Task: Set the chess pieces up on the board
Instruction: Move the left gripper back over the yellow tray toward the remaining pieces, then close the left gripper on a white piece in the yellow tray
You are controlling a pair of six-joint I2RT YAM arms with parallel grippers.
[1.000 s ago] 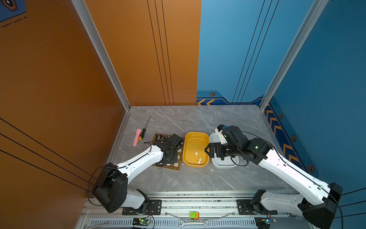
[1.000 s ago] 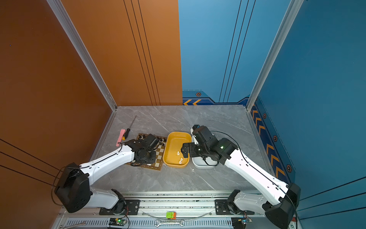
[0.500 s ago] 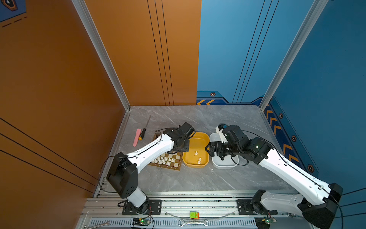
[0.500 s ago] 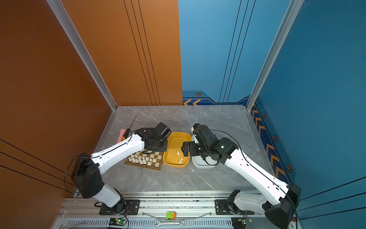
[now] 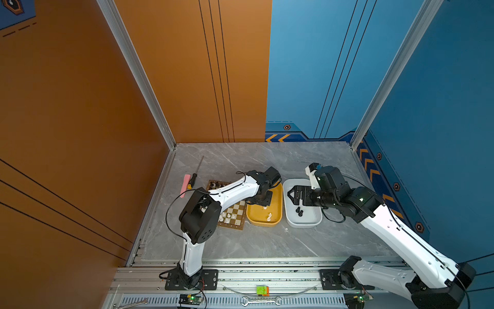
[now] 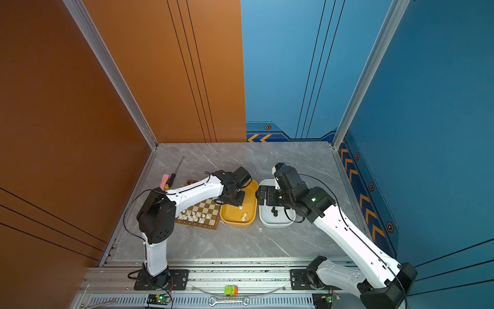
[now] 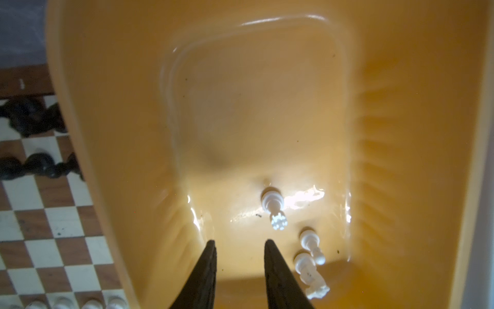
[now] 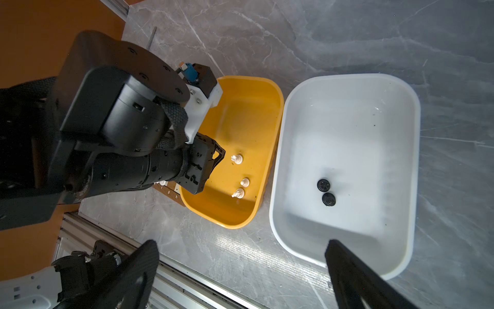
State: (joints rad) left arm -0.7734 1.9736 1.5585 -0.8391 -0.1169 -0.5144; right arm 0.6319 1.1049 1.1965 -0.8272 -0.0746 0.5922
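In a top view the left gripper [image 5: 261, 200] hangs over the yellow tub [image 5: 264, 224] beside the board [image 5: 236, 214], and the right gripper [image 5: 291, 194] hangs over the white tub [image 5: 304, 225]. In the left wrist view the jaws are partly parted and empty, with three white chess pieces [image 7: 310, 240] just ahead on the tub floor. In the right wrist view the jaws are spread wide and empty, with two black chess pieces [image 8: 324, 184] well ahead of them.

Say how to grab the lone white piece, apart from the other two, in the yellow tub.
Pinch the lone white piece at its narrow stem, between base and crown, from above, left pincer closing across its length: it stands upright on its base.
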